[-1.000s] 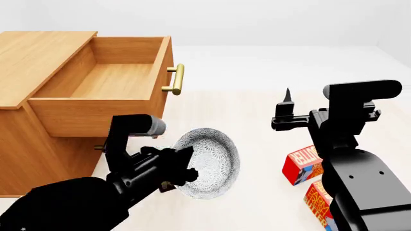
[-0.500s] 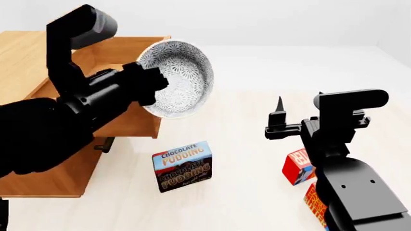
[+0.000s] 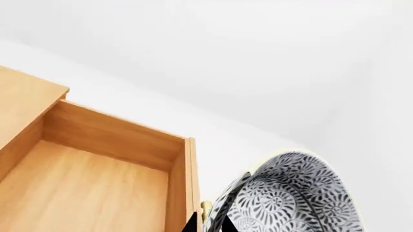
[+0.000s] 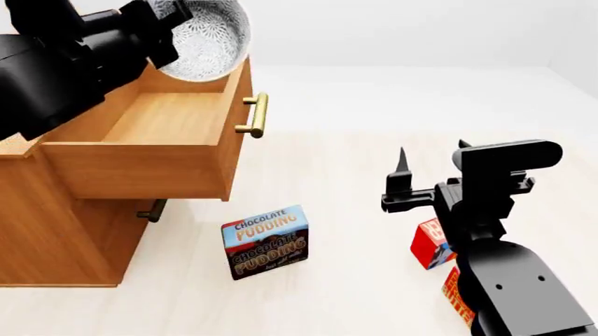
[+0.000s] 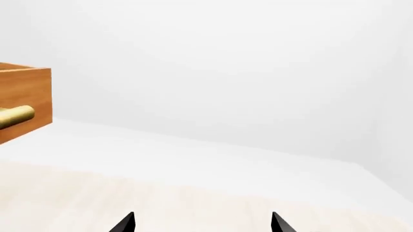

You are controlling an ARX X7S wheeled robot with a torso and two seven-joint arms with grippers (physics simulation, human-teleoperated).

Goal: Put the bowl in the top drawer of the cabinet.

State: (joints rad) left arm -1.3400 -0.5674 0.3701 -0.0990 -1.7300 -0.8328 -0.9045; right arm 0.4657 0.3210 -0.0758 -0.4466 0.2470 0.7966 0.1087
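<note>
The speckled white bowl [image 4: 204, 38] hangs tilted on edge, high over the front panel of the open top drawer [image 4: 164, 119]. My left gripper [image 4: 161, 29] is shut on its rim. In the left wrist view the bowl [image 3: 293, 193] sits just outside the drawer's front board, beside the brass handle [image 3: 205, 208], with my left gripper [image 3: 208, 226] pinching the rim. The drawer's inside [image 3: 84, 188] is bare wood. The cabinet [image 4: 47, 217] stands at the left. My right gripper [image 4: 432, 159] hovers open over the floor to the right, holding nothing, as the right wrist view also shows of that gripper [image 5: 202, 224].
A chocolate pudding box [image 4: 266, 240] stands on the floor in front of the cabinet. Two red boxes [image 4: 432, 243] lie under my right arm. The lower drawer's handle [image 4: 154, 210] shows beneath the open one. The top drawer's handle [image 5: 14, 116] is at the edge of the right wrist view.
My left arm has lifted the bowl from low in front of the cabinet up over the open drawer's front. The pudding box came into sight. The right arm barely shifted.
</note>
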